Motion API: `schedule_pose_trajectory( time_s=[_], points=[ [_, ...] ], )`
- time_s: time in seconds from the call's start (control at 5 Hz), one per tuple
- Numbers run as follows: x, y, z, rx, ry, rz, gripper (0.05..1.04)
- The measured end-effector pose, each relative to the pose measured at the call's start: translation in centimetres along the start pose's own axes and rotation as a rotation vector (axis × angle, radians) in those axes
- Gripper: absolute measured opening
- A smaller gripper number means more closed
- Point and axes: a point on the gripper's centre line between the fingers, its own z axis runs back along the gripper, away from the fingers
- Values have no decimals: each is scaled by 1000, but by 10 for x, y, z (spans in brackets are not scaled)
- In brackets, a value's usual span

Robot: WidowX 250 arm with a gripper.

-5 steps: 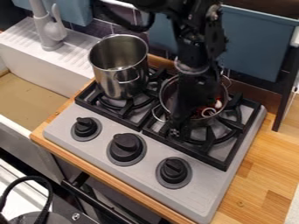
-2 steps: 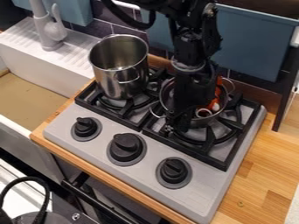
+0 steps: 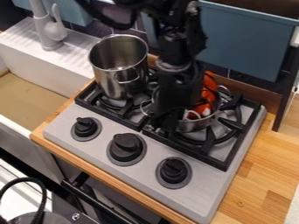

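The black gripper hangs over the front-left side of a low metal pot on the right burner. The arm covers much of the pot's left half, and whether the two touch cannot be told. Inside the pot, an orange-red item rises above the back rim beside the arm. A white piece shows near it. The pot's wire handles stick out at left and right. To the left, a tall steel pot stands upright on the left burner.
Black grates cover the grey stovetop, with a left knob, middle knob and right knob along its front. A white sink with a grey faucet lies left; wooden counter is at right.
The arm and gripper have moved left. The low pot has shifted slightly left with its handles. More of the orange-red item now shows, higher above the rim.
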Motion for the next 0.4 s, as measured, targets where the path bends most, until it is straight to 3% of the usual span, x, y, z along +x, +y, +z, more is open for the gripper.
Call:
schedule_pose_trajectory(
  time_s=[0.4],
  points=[
    [-17, -23, -1, -10, -8, -103, 67]
  ],
)
